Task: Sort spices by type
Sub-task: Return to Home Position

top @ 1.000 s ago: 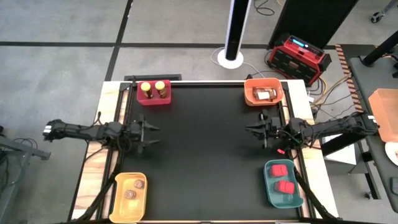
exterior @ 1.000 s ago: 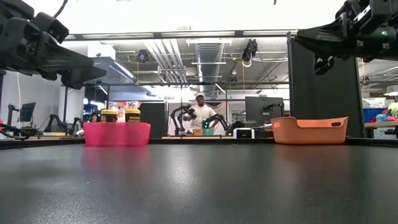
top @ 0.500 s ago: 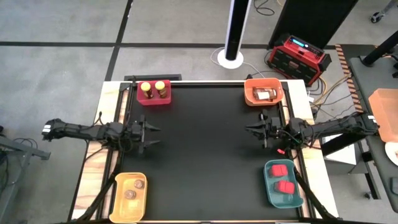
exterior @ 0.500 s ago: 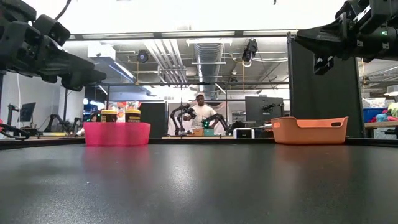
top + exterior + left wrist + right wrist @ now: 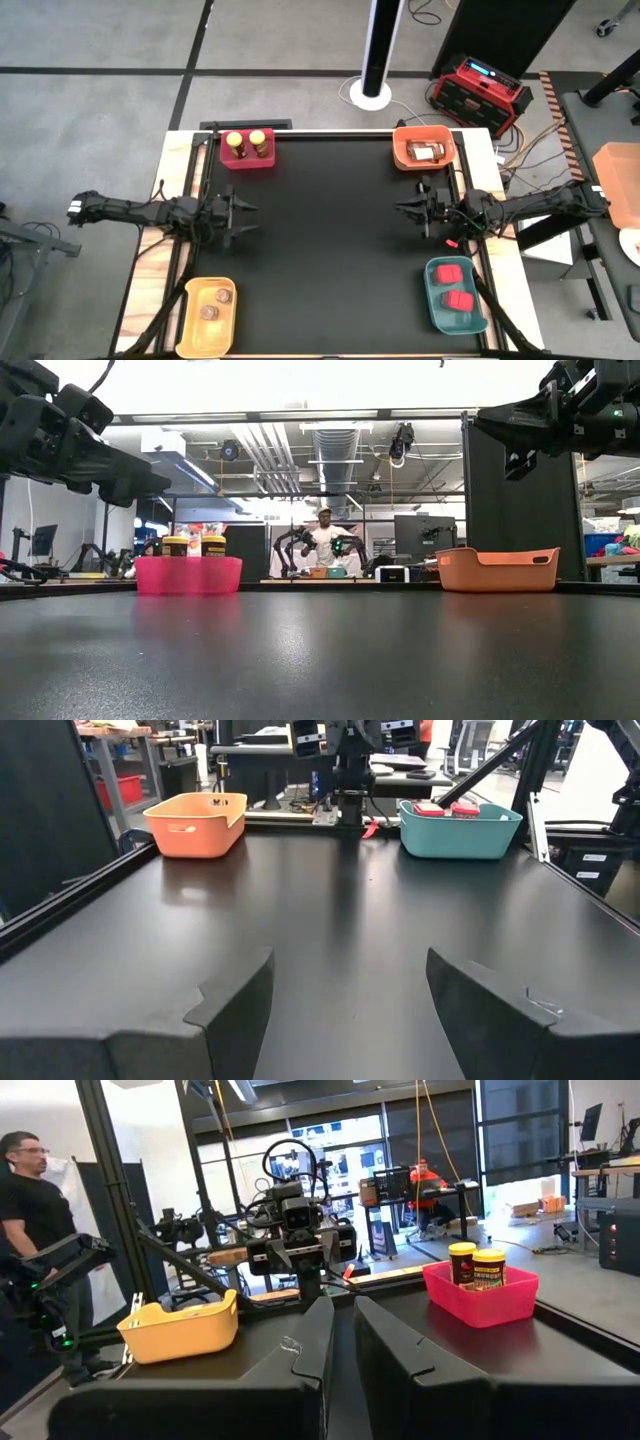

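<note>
Spices sit sorted in four bins at the corners of the black table [image 5: 330, 260]. Two yellow-lidded jars [image 5: 235, 140] stand upright side by side in the red bin [image 5: 247, 161] at the far left corner. The orange bin [image 5: 400, 150] at the far right corner holds an orange-brown packet [image 5: 426, 152]; from overhead it looks like one, though a second may lie under it. Two tiny brown round jars [image 5: 222, 297] rest in the yellow bin [image 5: 200, 335] at the near left corner. Two red blocky containers [image 5: 459, 300] lie in the teal bin [image 5: 431, 296] at the near right corner.

The left gripper [image 5: 246, 218] hangs raised just inside the table's left edge, about midway along it, with its fingers spread wide and empty. The right gripper [image 5: 399, 209] hangs opposite, just inside the right edge. Its fingers are drawn almost together with only a thin slit between them, holding nothing. Both point toward the table's middle.
</note>
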Controlling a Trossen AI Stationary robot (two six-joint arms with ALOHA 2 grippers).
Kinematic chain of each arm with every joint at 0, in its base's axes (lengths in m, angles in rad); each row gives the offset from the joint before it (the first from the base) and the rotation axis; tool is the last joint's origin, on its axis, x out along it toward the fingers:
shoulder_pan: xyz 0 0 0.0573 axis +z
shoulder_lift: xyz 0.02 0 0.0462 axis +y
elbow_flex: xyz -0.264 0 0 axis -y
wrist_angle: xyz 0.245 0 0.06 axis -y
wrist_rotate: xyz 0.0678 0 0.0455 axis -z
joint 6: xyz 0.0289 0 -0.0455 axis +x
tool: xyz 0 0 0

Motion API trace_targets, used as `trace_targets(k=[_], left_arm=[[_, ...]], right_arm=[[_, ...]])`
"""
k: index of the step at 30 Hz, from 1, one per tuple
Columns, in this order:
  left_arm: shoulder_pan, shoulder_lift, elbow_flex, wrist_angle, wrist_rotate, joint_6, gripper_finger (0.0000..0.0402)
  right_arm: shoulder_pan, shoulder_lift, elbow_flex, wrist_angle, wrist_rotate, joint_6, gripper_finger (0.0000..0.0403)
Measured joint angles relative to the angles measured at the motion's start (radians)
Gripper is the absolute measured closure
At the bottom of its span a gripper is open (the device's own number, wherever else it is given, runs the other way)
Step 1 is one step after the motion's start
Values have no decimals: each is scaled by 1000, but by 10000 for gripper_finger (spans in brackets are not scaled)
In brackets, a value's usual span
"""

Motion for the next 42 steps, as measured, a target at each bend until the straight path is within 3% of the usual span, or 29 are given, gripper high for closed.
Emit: trace_targets(k=[13,24,33,38,42], left_arm=[[0,0,0,0,0,0,155],[0,0,0,0,0,0,155],[0,0,0,0,0,0,155],[0,0,0,0,0,0,155],[0,0,0,0,0,0,155]], right_arm=[[3,-4,0,-2,0,0,369],[-2,-143,0,-5,1,-1,369],[17,-311,-1,-72,22,-609,369],[63,-399,-1,-74,21,-685,369],[69,-449,-1,-104,20,-621,369]])
